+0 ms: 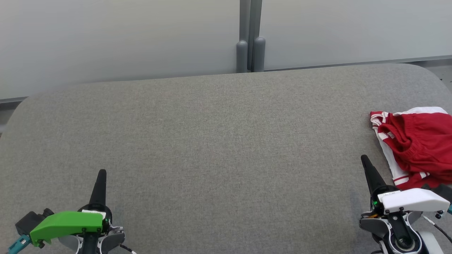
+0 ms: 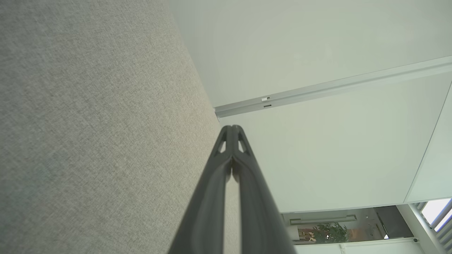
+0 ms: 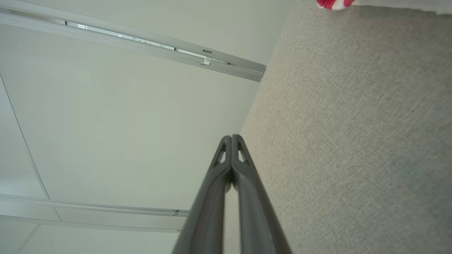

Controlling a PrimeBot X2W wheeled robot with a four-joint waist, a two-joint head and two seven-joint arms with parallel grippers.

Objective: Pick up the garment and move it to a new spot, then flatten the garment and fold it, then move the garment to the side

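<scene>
Left hand [image 1: 101,173]: clenched, fingers pressed together, grasping nothing. Right hand [image 1: 363,158]: likewise clenched and empty. Garment [image 1: 420,144], red with white trim: lies crumpled just to the right of the right hand, clear of its fingers, and well apart from the left hand. Bare grey surface [image 1: 226,141] ahead of both hands and between them. Beyond the surface, pale wall panels and a grey post [image 1: 250,53].

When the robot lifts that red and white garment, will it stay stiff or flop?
Probably flop: the garment lies crumpled in soft folds. Likely light, being thin cloth. Pushed, it would probably bunch on the textured grey surface.
</scene>
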